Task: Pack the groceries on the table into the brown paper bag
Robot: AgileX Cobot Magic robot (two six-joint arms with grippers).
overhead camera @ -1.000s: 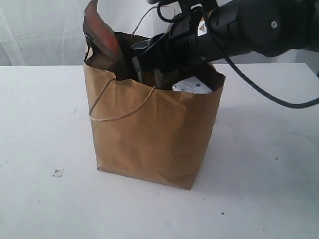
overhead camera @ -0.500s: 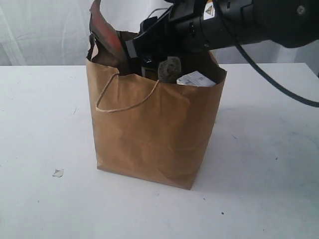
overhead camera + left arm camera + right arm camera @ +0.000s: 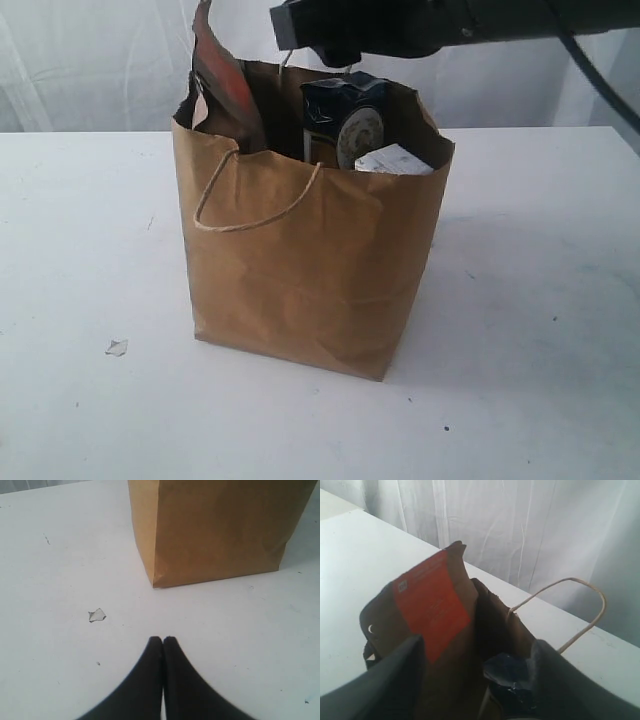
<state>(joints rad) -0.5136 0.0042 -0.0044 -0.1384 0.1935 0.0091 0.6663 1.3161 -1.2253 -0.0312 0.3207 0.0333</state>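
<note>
The brown paper bag (image 3: 310,280) stands upright on the white table (image 3: 540,330). Groceries stick out of its mouth: a brown-orange pouch (image 3: 222,90) at the left, a dark blue packet (image 3: 340,105) in the middle and a small white carton (image 3: 395,160) at the right. My right gripper (image 3: 300,30) hovers just above the bag's mouth, open, with nothing between its fingers. In the right wrist view that gripper (image 3: 477,642) looks down on the pouch (image 3: 432,605) and the packet (image 3: 507,677). My left gripper (image 3: 163,639) is shut and empty, well above the table in front of the bag.
A small paper scrap (image 3: 117,347) lies on the table left of the bag; it also shows in the left wrist view as the scrap (image 3: 97,614). One twisted handle (image 3: 255,215) hangs down the bag's front, and the other handle (image 3: 570,610) stands up behind. A white curtain backs the table.
My right gripper has lifted up out of the bag's mouth and spread its fingers. The dark blue packet now stands free in the bag. The left gripper has not moved.
</note>
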